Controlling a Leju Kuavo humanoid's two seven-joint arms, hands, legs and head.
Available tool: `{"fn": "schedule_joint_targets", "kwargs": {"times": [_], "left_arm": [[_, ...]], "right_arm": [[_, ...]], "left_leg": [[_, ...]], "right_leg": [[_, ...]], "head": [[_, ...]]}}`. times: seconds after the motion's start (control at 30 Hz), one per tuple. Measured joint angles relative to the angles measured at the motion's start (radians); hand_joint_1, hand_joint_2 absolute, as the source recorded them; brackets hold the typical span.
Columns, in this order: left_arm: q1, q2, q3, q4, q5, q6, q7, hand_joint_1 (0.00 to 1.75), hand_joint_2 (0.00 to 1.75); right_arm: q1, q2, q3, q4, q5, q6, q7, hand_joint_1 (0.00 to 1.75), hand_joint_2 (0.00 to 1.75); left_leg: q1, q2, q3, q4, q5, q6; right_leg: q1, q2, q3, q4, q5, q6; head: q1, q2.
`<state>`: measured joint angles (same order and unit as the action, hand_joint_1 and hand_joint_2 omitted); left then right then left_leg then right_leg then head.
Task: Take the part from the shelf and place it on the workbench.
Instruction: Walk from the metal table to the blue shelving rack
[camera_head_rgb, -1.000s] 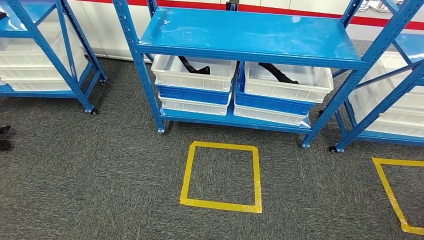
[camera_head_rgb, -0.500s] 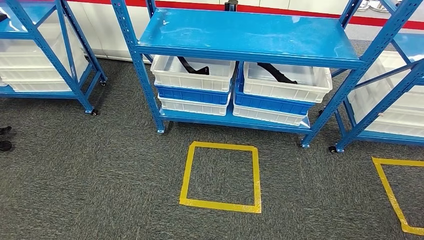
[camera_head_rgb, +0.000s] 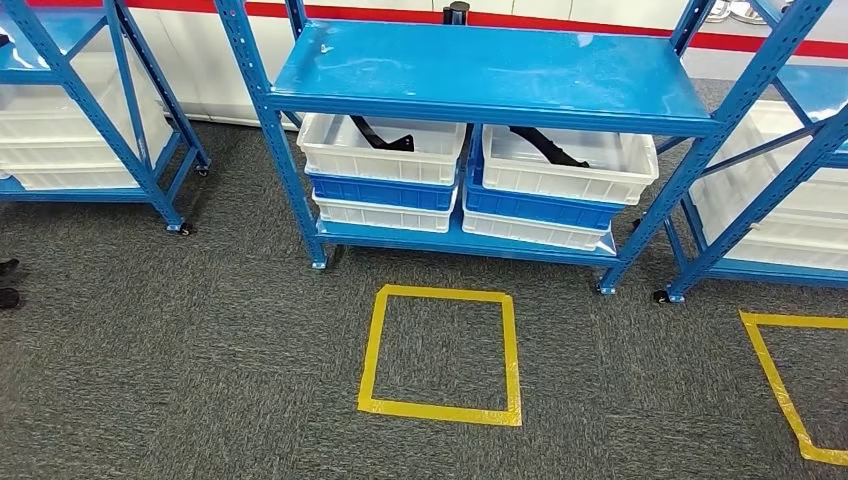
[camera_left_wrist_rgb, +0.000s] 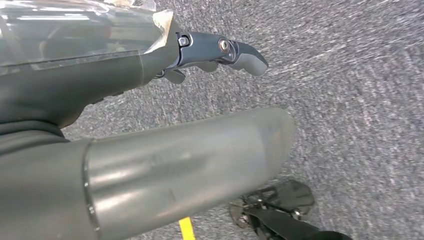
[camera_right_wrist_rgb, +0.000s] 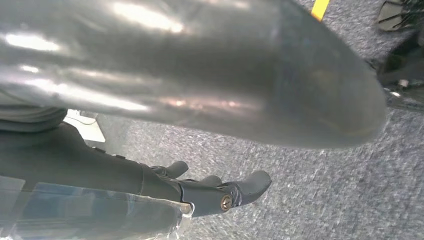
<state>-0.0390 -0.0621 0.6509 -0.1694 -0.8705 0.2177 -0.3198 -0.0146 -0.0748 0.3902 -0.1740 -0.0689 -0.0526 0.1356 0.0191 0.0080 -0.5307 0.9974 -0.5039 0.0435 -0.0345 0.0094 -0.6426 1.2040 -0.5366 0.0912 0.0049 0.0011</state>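
Left fingers: the left hand (camera_left_wrist_rgb: 165, 125) is hanging over the grey carpet (camera_head_rgb: 200, 330), its dark fingers (camera_left_wrist_rgb: 235, 52) lying fairly straight and gripping nothing; the thumb is standing apart from them.
Right fingers: the right hand (camera_right_wrist_rgb: 200, 125) is likewise hanging over carpet, its fingers (camera_right_wrist_rgb: 245, 187) reaching out loosely, apart from the thumb, with nothing between them.
Part: 2 dark parts are lying on the lower level of the middle blue shelf (camera_head_rgb: 480, 70), 1 in each top bin. One black part (camera_head_rgb: 380, 133) is sitting in the white bin (camera_head_rgb: 380, 155) toward the shelf's left end; another black part (camera_head_rgb: 545, 145) is sitting in the right white bin (camera_head_rgb: 555, 170) toward its right end. Both are partly hidden by the upper shelf board.
Bin stacks: each white bin is resting on a blue bin, with another white bin beneath.
Floor marking: a yellow tape square (camera_head_rgb: 440, 350) is lying on the carpet in front of the shelf.
Progress: nothing is being held and neither arm is reaching, so I judge the task is barely starting.
Remaining: closing on the shelf, reaching under the upper board, gripping a part, carrying it to the workbench, setting it down.
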Motion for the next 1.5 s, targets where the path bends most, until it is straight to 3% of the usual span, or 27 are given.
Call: {"fn": "schedule_joint_targets", "kwargs": {"times": [0.03, 0.07, 0.13, 0.17, 0.27, 0.33, 0.4, 0.47, 0.5, 0.57, 0.63, 0.67, 0.73, 0.8, 0.83, 0.93, 1.0, 1.03, 1.1, 1.13, 1.17, 1.2, 1.27, 1.33, 1.43, 1.47, 1.5], "left_arm": [[0.001, -0.001, 0.000, 0.000, 0.000, 0.005, -0.002, 0.00, 0.00], [0.001, 0.000, 0.001, 0.000, 0.000, 0.009, -0.003, 0.00, 0.00], [0.000, 0.002, 0.002, 0.000, 0.000, 0.016, -0.005, 0.00, 0.00], [-0.001, 0.003, 0.002, 0.000, 0.000, 0.020, -0.006, 0.00, 0.00], [-0.007, -0.001, 0.004, 0.000, 0.002, 0.029, -0.007, 0.00, 0.00], [-0.010, -0.003, 0.005, 0.000, 0.004, 0.033, -0.008, 0.00, 0.00], [-0.006, -0.004, 0.007, 0.000, 0.005, 0.035, -0.008, 0.00, 0.00], [0.000, -0.004, 0.008, 0.000, 0.006, 0.036, -0.008, 0.00, 0.00], [0.002, -0.004, 0.008, 0.000, 0.006, 0.036, -0.008, 0.00, 0.00], [0.006, -0.002, 0.008, 0.000, 0.006, 0.036, -0.007, 0.00, 0.00], [0.008, 0.001, 0.008, 0.000, 0.006, 0.035, -0.007, 0.00, 0.00], [0.007, 0.002, 0.008, 0.000, 0.006, 0.035, -0.007, 0.00, 0.00], [0.002, 0.000, 0.008, -0.002, 0.005, 0.036, -0.007, 0.00, 0.00], [0.000, -0.002, 0.008, -0.003, 0.003, 0.036, -0.007, 0.00, 0.00], [0.000, -0.002, 0.008, -0.003, 0.003, 0.036, -0.007, 0.00, 0.00], [0.002, -0.004, 0.008, -0.003, 0.003, 0.036, -0.007, 0.00, 0.00], [0.005, -0.005, 0.008, -0.003, 0.003, 0.036, -0.007, 0.00, 0.00], [0.006, -0.005, 0.008, -0.003, 0.003, 0.036, -0.007, 0.00, 0.00], [0.009, -0.004, 0.008, -0.002, 0.002, 0.035, -0.007, 0.00, 0.00], [0.010, -0.004, 0.008, -0.002, 0.002, 0.036, -0.007, 0.00, 0.00], [0.008, -0.004, 0.008, -0.002, 0.002, 0.038, -0.007, 0.00, 0.00], [0.003, -0.004, 0.008, -0.003, 0.002, 0.045, -0.006, 0.00, 0.00], [-0.012, -0.007, 0.008, -0.003, 0.002, 0.061, -0.003, 0.00, 0.00], [-0.018, -0.011, 0.008, -0.003, 0.002, 0.072, 0.000, 0.00, 0.00], [-0.010, -0.012, 0.009, -0.003, 0.002, 0.085, 0.014, 0.00, 0.00], [-0.008, -0.012, 0.009, -0.003, 0.002, 0.088, 0.017, 0.00, 0.00], [-0.007, -0.012, 0.010, -0.003, 0.002, 0.089, 0.018, 0.00, 0.00]], "right_arm": [[0.002, 0.000, 0.000, 0.000, 0.000, 0.000, 0.001, 0.00, 0.00], [0.002, 0.000, 0.000, 0.000, 0.000, -0.001, 0.001, 0.00, 0.00], [0.001, 0.002, 0.000, 0.000, 0.000, -0.001, 0.001, 0.00, 0.00], [0.002, 0.002, 0.000, 0.000, 0.001, 0.000, 0.001, 0.00, 0.00], [0.005, 0.000, 0.000, 0.001, 0.002, 0.000, 0.002, 0.00, 0.00], [0.004, 0.000, 0.000, 0.001, 0.003, 0.001, 0.002, 0.00, 0.00], [0.002, -0.001, 0.000, 0.001, 0.003, 0.001, 0.002, 0.00, 0.00], [0.003, 0.000, 0.001, 0.001, 0.005, 0.001, 0.002, 0.00, 0.00], [0.004, 0.001, 0.001, 0.001, 0.006, 0.001, 0.003, 0.00, 0.00], [0.005, 0.004, 0.001, 0.002, 0.006, 0.001, 0.003, 0.00, 0.00], [0.002, 0.008, 0.001, 0.002, 0.006, 0.001, 0.003, 0.00, 0.00], [0.000, 0.010, 0.001, 0.002, 0.006, 0.001, 0.003, 0.00, 0.00], [-0.005, 0.009, 0.002, 0.002, 0.006, 0.001, 0.003, 0.00, 0.00], [-0.008, 0.009, 0.002, 0.002, 0.006, 0.001, 0.002, 0.00, 0.00], [-0.009, 0.009, 0.002, 0.002, 0.006, 0.000, 0.002, 0.00, 0.00], [-0.003, 0.008, 0.002, 0.002, 0.005, -0.001, 0.002, 0.00, 0.00], [0.006, 0.007, 0.002, 0.002, 0.005, -0.001, 0.002, 0.00, 0.00], [0.011, 0.007, 0.002, 0.003, 0.005, -0.001, 0.002, 0.00, 0.00], [0.019, 0.008, 0.002, 0.007, 0.004, -0.001, 0.003, 0.00, 0.00], [0.020, 0.008, 0.002, 0.009, 0.003, -0.001, 0.003, 0.00, 0.00], [0.018, 0.008, 0.002, 0.009, 0.003, -0.001, 0.003, 0.00, 0.00], [0.011, 0.008, 0.002, 0.009, 0.003, -0.001, 0.004, 0.00, 0.00], [-0.001, 0.006, 0.002, 0.008, 0.002, -0.001, 0.004, 0.00, 0.00], [-0.007, 0.004, 0.002, 0.008, 0.003, -0.001, 0.002, 0.00, 0.00], [-0.008, 0.003, 0.002, 0.008, 0.004, 0.000, 0.001, 0.00, 0.00], [-0.007, 0.003, 0.002, 0.008, 0.005, 0.000, 0.001, 0.00, 0.00], [-0.006, 0.004, 0.002, 0.008, 0.006, 0.001, 0.001, 0.00, 0.00]], "left_leg": [[0.003, 0.002, 0.006, 0.002, -0.005, -0.010], [0.006, 0.003, 0.012, 0.004, -0.012, -0.020], [0.005, 0.006, 0.023, 0.008, -0.025, -0.041], [0.007, 0.006, 0.032, 0.010, -0.029, -0.050], [0.017, 0.005, 0.025, 0.062, -0.029, -0.066], [0.018, 0.001, -0.055, 0.178, -0.035, -0.066], [0.014, 0.000, -0.159, 0.289, -0.079, -0.064], [0.005, -0.001, -0.225, 0.300, -0.115, -0.054], [-0.001, -0.002, -0.238, 0.264, -0.104, -0.044], [-0.017, -0.012, -0.240, 0.161, 0.011, -0.018], [-0.030, -0.023, -0.225, 0.099, 0.113, -0.002], [-0.034, -0.026, -0.210, 0.089, 0.127, 0.002], [-0.035, -0.026, -0.164, 0.059, 0.106, 0.006], [-0.030, -0.026, -0.105, 0.018, 0.087, 0.013], [-0.028, -0.025, -0.074, -0.002, 0.075, 0.015], [-0.026, -0.027, 0.022, -0.044, 0.029, 0.017], [-0.022, -0.033, 0.086, -0.056, -0.011, 0.012], [-0.020, -0.034, 0.115, -0.058, -0.034, 0.009], [-0.020, -0.035, 0.165, -0.057, -0.085, -0.001], [-0.021, -0.035, 0.186, -0.056, -0.107, -0.007], [-0.021, -0.034, 0.203, -0.053, -0.121, -0.013], [-0.020, -0.033, 0.206, -0.038, -0.120, -0.018], [-0.014, -0.028, 0.157, 0.065, -0.078, -0.027], [-0.011, -0.020, 0.056, 0.215, -0.055, -0.034], [-0.006, -0.016, -0.057, 0.302, -0.169, -0.046], [-0.003, -0.015, -0.079, 0.290, -0.194, -0.050], [0.000, -0.014, -0.089, 0.258, -0.185, -0.053]], "right_leg": [[-0.007, -0.004, 0.035, -0.071, 0.026, 0.014], [-0.010, -0.008, 0.064, -0.131, 0.034, 0.013], [-0.008, -0.015, 0.092, -0.185, 0.026, -0.015], [-0.005, -0.014, 0.094, -0.184, 0.015, -0.035], [-0.003, -0.009, 0.131, -0.183, 0.009, -0.069], [0.001, -0.008, 0.155, -0.184, -0.006, -0.083], [0.008, -0.002, 0.175, -0.185, -0.028, -0.091], [0.014, 0.006, 0.205, -0.185, -0.057, -0.093], [0.016, 0.009, 0.223, -0.186, -0.074, -0.094], [0.020, 0.014, 0.260, -0.191, -0.108, -0.093], [0.022, 0.021, 0.298, -0.213, -0.133, -0.085], [0.023, 0.024, 0.317, -0.226, -0.132, -0.075], [0.025, 0.024, 0.329, -0.207, -0.096, -0.046], [0.027, 0.015, 0.261, -0.084, -0.051, -0.030], [0.026, 0.009, 0.205, -0.012, -0.051, -0.035], [0.025, 0.004, 0.063, 0.072, -0.149, -0.066], [0.020, 0.003, 0.010, 0.017, -0.193, -0.058], [0.016, 0.001, -0.008, -0.033, -0.164, -0.038], [0.009, -0.015, -0.025, -0.129, 0.000, 0.010], [0.011, -0.021, -0.021, -0.155, 0.077, 0.014], [0.013, -0.026, -0.013, -0.162, 0.124, 0.003], [0.017, -0.027, 0.000, -0.163, 0.131, -0.018], [0.016, -0.024, 0.020, -0.169, 0.114, -0.051], [0.012, -0.023, 0.045, -0.183, 0.097, -0.075], [0.011, -0.016, 0.084, -0.188, 0.066, -0.093], [0.009, -0.013, 0.097, -0.188, 0.055, -0.091], [0.007, -0.011, 0.108, -0.188, 0.045, -0.088]], "head": [[0.002, 0.000], [0.004, 0.000], [0.007, 0.000], [0.006, 0.000], [0.002, 0.000], [-0.001, 0.000], [-0.004, 0.000], [-0.004, 0.000], [-0.005, 0.000], [-0.003, 0.000], [-0.002, 0.000], [-0.001, 0.000], [-0.005, 0.000], [-0.005, 0.000], [-0.006, 0.000], [-0.006, 0.000], [-0.005, 0.000], [-0.005, 0.000], [-0.002, 0.000], [-0.004, 0.000], [-0.006, 0.000], [-0.009, 0.000], [-0.013, 0.000], [-0.014, 0.000], [-0.014, 0.000], [-0.014, 0.000], [-0.014, 0.000]]}}
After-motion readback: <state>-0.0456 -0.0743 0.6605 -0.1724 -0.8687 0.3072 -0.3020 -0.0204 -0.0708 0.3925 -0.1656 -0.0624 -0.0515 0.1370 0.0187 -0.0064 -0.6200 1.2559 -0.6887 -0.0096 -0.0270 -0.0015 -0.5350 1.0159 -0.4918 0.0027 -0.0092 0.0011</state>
